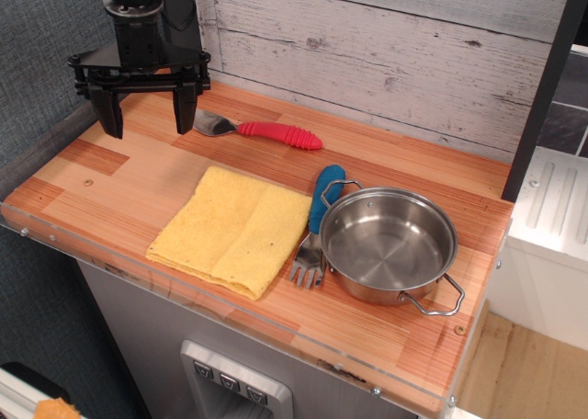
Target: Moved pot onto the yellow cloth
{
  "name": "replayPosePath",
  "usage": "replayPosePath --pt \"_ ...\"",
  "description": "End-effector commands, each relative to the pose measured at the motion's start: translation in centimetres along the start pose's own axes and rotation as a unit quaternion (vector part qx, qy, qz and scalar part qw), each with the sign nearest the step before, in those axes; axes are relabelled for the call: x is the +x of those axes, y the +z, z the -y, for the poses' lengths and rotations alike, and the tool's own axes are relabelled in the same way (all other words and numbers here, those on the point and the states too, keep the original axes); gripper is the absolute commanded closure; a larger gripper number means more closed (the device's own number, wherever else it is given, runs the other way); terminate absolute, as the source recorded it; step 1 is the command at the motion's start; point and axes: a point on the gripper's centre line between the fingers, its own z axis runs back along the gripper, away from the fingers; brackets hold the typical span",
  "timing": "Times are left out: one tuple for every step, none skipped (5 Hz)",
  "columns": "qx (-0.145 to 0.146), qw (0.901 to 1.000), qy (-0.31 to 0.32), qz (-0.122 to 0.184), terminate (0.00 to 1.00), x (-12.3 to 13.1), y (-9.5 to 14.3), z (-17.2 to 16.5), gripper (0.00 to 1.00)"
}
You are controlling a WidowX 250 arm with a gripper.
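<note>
Weathered grey plank walling backs a striped wooden tabletop [138,175] with a clear strip along its front edge. Over the far left corner hangs the end effector [147,114], its two black fingers spread wide with nothing between them. Just beyond it lies a spoon [260,130] with a red ribbed handle. Near the middle, the yellow cloth [231,228] lies flat and folded, bare on top. To its right sits the pot [389,244], upright and empty, resting on the wood and apart from the cloth. Between them lies a blue-handled fork [315,228], tines toward the front, touching the pot's side.
</note>
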Motion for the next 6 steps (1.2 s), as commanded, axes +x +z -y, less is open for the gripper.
replayPosePath --pt "0.0 1.0 0.0 0.0 0.0 0.0 0.0 0.0 0.0" --pt "-0.005 0.9997 0.021 0.015 0.0 -1.4 1.5 1.7 0.0" --pt "0.002 0.9983 0.056 0.016 0.0 -3.3 3.0 3.4 0.0" --pt "-0.011 0.9939 0.108 0.02 0.0 -5.7 4.2 5.4 0.0" --pt "-0.026 0.9864 0.162 0.006 0.0 -8.8 5.2 8.0 0.0" --pt "-0.046 0.9789 0.199 -0.011 0.0 -11.2 5.2 9.9 0.0"
